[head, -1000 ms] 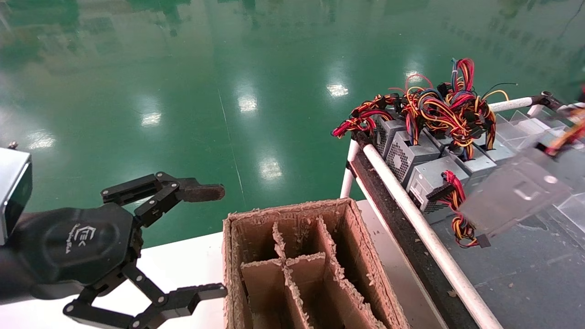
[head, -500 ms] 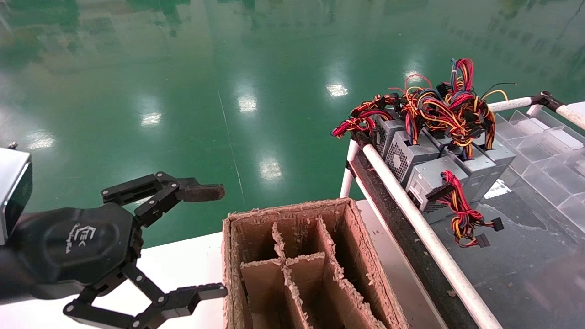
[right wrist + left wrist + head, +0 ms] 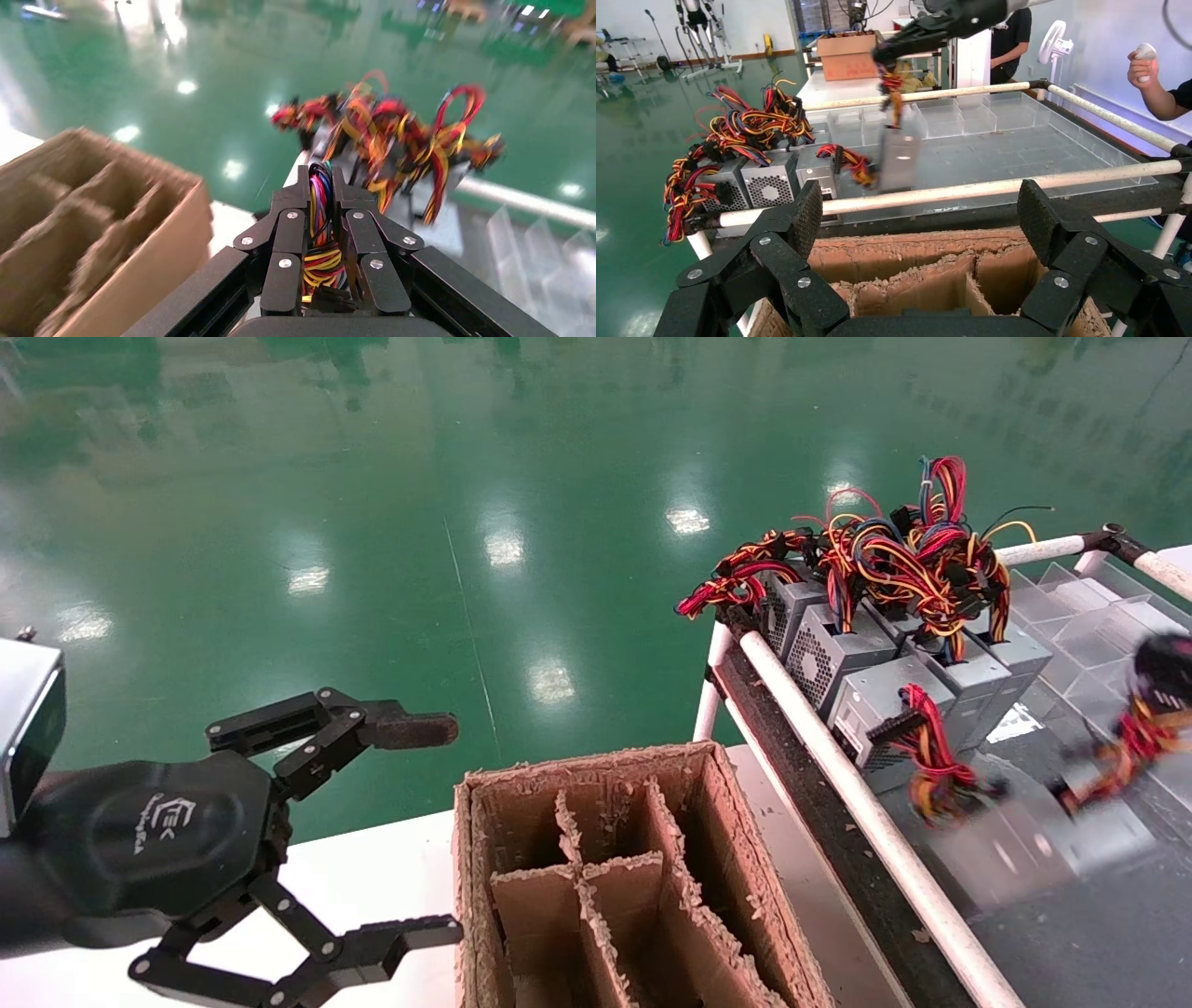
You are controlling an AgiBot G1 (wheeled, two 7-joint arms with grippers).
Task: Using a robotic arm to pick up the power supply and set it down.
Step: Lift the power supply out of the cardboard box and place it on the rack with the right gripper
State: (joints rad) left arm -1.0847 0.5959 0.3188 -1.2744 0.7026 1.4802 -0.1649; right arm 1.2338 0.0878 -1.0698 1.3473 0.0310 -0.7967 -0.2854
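The power supply [image 3: 1015, 845], a small grey metal box, hangs blurred by its red, yellow and orange wires [image 3: 1122, 747] over the dark rack surface on the right. My right gripper [image 3: 1155, 696] is shut on that wire bundle [image 3: 320, 210] above the box. In the right wrist view the box itself is hidden below the fingers. The left wrist view shows the box [image 3: 898, 158] dangling under the right gripper [image 3: 888, 56]. My left gripper [image 3: 452, 829] stands open at the lower left beside the cardboard box, with nothing between its fingers [image 3: 807, 210].
A cardboard box with dividers [image 3: 736, 840] stands in front of me on the white table. A white pipe rail [image 3: 838, 766] edges the rack. Several more power supplies with tangled wires [image 3: 866, 654] line its far end, with clear bins [image 3: 1090, 607] behind. A person's arm [image 3: 1158, 91] shows beyond the rack.
The hanging power supply swung out of the head view to the right, then came back lower and closer to the rail. My left arm has not moved.
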